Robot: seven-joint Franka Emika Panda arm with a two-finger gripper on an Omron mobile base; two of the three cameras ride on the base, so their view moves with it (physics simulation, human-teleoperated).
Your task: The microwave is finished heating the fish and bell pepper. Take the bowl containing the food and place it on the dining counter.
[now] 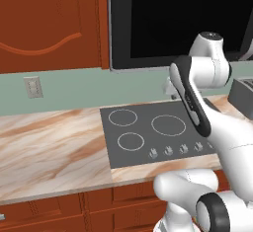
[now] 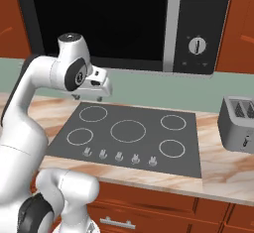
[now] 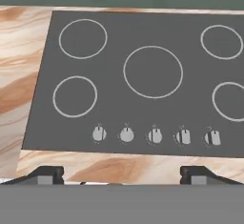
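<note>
1. The microwave [image 2: 124, 24] fills the top of the right base view, hung above the cooktop [image 2: 131, 138]. Its glossy black door is closed, and the control panel with a dial sits at the upper right of that frame.
2. The bowl, with the fish and pepper, is presumably behind that closed door; nothing of it can be seen, so its exact spot inside is unknown.
3. Handling, as a judgement: a shallow rigid bowl is stiff and probably light, but smooth and fragile if ceramic. The loose food can slide if it tips, so it should be carried level.
4. The best hold is likely a pinch on the rim, one finger inside and one outside, on the side nearest the door opening.
5. The gripper [image 2: 94, 90] hangs at centre left of the right base view, above the cooktop's back left edge and below the microwave.
6. In the hand view the two fingertips [image 3: 45, 175] rise at the bottom left and bottom right, far apart: the jaws stand wide, holding and touching nothing.
7. The door has to be opened first.
8. A toaster [image 2: 238, 123] stands at the right on the marble counter [image 1: 49, 147].
</note>
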